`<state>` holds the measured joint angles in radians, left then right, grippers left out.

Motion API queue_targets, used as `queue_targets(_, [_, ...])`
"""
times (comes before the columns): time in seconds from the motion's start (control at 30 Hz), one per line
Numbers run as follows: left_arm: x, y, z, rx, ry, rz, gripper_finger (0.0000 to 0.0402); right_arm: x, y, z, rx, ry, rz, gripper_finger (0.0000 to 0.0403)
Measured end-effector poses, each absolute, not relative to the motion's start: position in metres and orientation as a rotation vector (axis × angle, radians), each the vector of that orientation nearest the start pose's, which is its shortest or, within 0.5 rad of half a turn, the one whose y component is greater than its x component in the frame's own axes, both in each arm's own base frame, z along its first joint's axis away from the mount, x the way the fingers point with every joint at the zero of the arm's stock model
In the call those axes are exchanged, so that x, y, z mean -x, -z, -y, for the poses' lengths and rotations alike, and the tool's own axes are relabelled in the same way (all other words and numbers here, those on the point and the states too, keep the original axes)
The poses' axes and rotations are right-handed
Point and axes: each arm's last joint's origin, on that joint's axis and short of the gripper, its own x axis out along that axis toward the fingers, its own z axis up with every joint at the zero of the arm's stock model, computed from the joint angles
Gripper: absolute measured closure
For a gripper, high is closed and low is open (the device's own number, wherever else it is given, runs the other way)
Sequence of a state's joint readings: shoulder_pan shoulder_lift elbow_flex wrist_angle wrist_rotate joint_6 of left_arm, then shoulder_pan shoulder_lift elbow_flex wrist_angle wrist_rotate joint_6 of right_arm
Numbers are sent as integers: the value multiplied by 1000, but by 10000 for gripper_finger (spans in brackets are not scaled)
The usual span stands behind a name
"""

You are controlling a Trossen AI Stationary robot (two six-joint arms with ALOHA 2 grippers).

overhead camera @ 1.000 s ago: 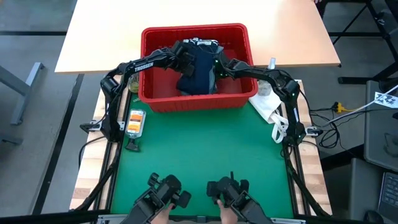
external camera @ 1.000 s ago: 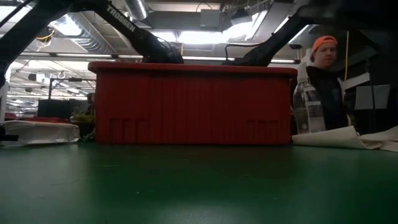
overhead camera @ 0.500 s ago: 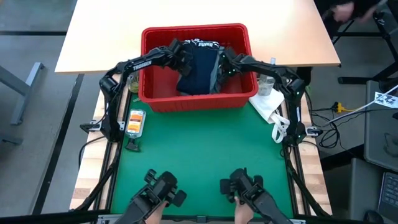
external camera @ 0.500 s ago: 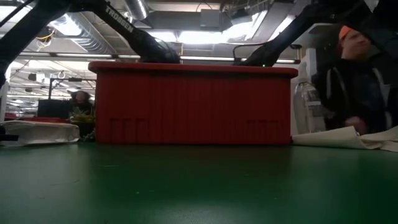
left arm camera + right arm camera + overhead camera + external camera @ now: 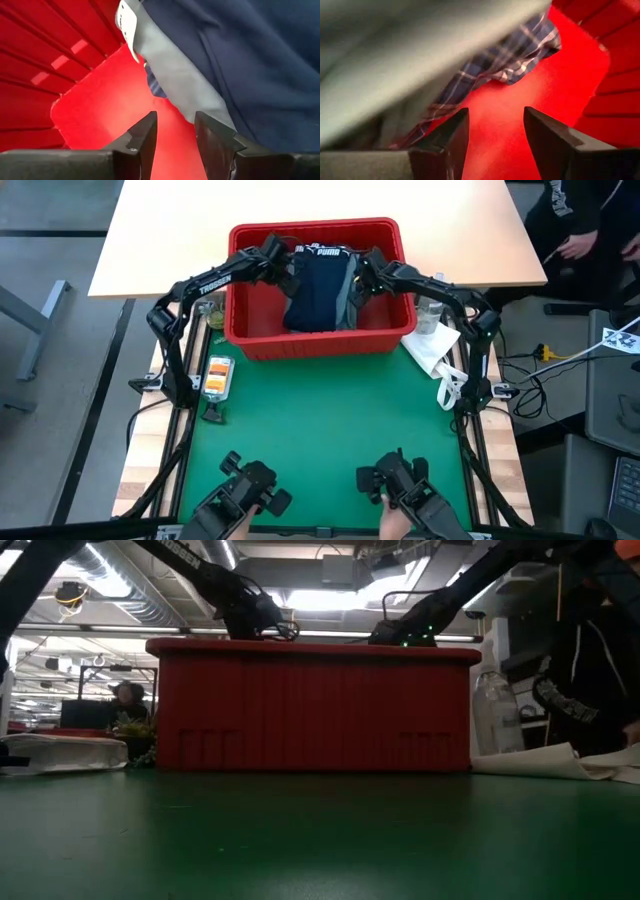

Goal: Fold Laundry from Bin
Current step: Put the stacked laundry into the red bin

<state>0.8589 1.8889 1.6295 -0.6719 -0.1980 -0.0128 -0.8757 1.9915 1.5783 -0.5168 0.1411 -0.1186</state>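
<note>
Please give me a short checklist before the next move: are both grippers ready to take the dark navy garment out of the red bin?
1. Left gripper open with nothing between the fingers: ok.
2. Right gripper open and empty: ok.
3. Both grippers inside the bin, one at each side of the dark navy garment: ok.
4. Navy garment on top of the pile: ok.
5. Plaid shirt free from the garment above it: cannot tell.
6. Green mat in front of the bin free for folding: ok.

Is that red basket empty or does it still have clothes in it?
Not empty: the red basket holds a dark navy garment and plaid shirt.
</note>
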Motion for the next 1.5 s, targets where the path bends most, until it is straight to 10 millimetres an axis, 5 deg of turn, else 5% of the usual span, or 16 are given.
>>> queue_targets(0.7, [-264,-280,-314,253,-955,-916,274,-240,-310,314,307,1102,-1126,214])
queue_targets(0.87, [-262,-294,-310,237,-948,-867,274,-238,-331,310,320,1108,-997,214])
queue_targets(1.1, [-268,-304,-298,304,-719,-775,274,-264,-342,305,275,824,-649,214])
queue_targets(1.3, [-295,-291,-286,315,-531,-756,274,-300,-325,298,302,731,-581,214])
queue_targets(1.5, [-317,-266,-280,216,-562,-858,274,-327,-276,305,276,683,-675,214])
